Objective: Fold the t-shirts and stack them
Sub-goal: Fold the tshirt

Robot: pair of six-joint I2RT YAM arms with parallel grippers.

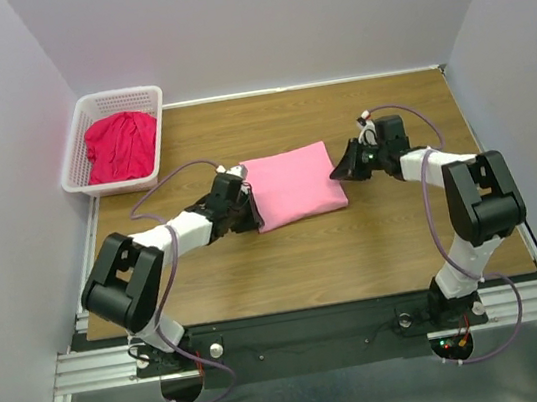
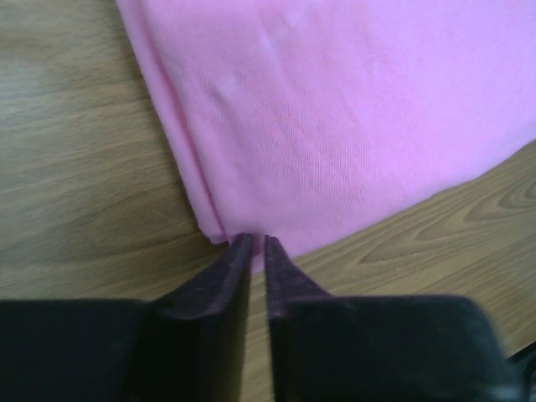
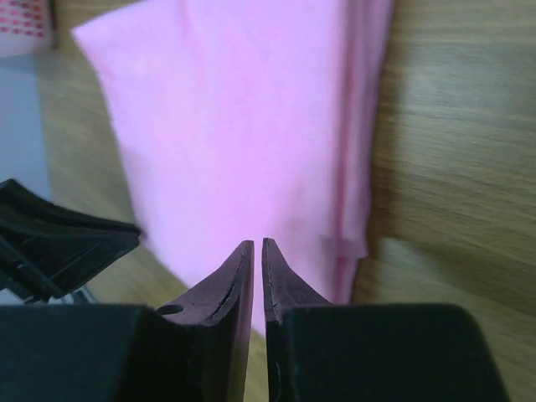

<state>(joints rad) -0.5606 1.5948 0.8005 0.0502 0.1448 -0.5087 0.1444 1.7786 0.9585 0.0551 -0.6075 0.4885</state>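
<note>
On the table (image 1: 386, 244), folded pink t-shirt (image 1: 292, 185), left end effector (image 2: 258, 244) slightly open at its corner, right end effector (image 3: 258, 244) closed alongside

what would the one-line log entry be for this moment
pink t-shirt: folded, on table | red t-shirt: crumpled in basket | left pincer: slightly open, at pink near-left corner | right pincer: shut, at its right edge

Pale walls (image 1: 272, 18) enclose a wood-grain table (image 1: 357, 248).
</note>
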